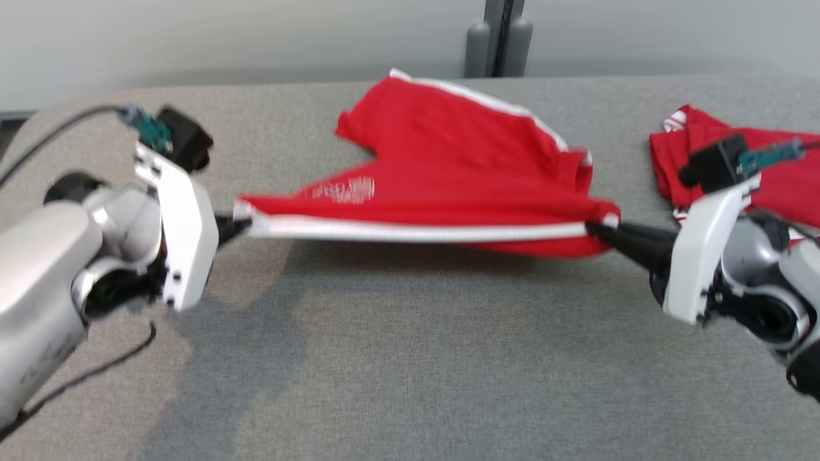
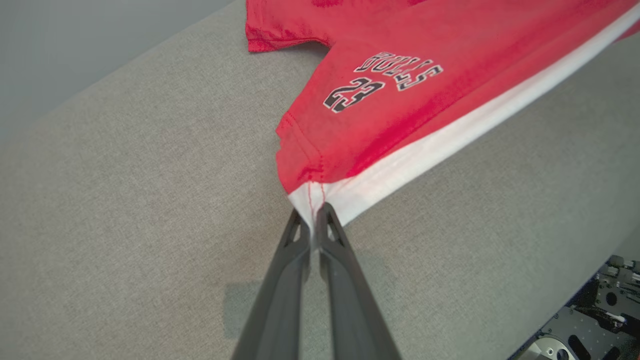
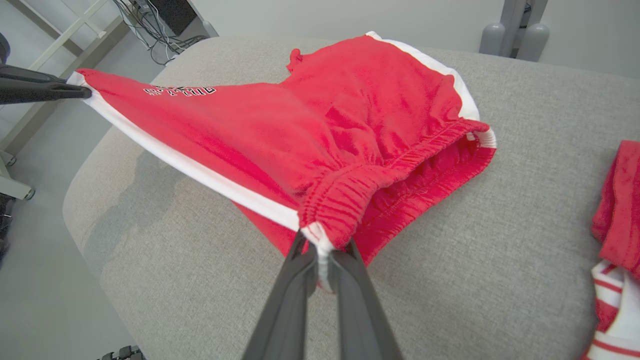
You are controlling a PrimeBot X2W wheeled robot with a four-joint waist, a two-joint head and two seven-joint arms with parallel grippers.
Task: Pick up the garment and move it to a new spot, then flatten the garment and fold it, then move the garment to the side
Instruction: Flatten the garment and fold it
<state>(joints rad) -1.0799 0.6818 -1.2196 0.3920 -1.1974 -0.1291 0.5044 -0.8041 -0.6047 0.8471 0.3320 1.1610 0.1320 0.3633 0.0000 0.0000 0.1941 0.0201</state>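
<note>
We face a grey cloth table point(image 1: 410, 358) with a pale wall point(image 1: 192, 38) and a grey post point(image 1: 498, 38) behind it. At the left, our left gripper point(image 1: 234, 224) has its fingers pressed together on the leg-hem corner of the red shorts point(image 1: 448, 166), right where the white stripe point(image 1: 410, 229) ends. From there the shorts run across the middle of the table, their long axis left to right, leg hems to our left and waistband point(image 3: 350, 185) to our right. The striped near edge is pulled taut and lifted off the table, casting a shadow below, while the far part lies on the surface. The print point(image 2: 382, 80) sits near the left end. At the right, our right gripper point(image 1: 596, 229) pinches the waistband at the stripe. Beyond it, a second red garment point(image 1: 788, 173) lies apart from the shorts.
</note>
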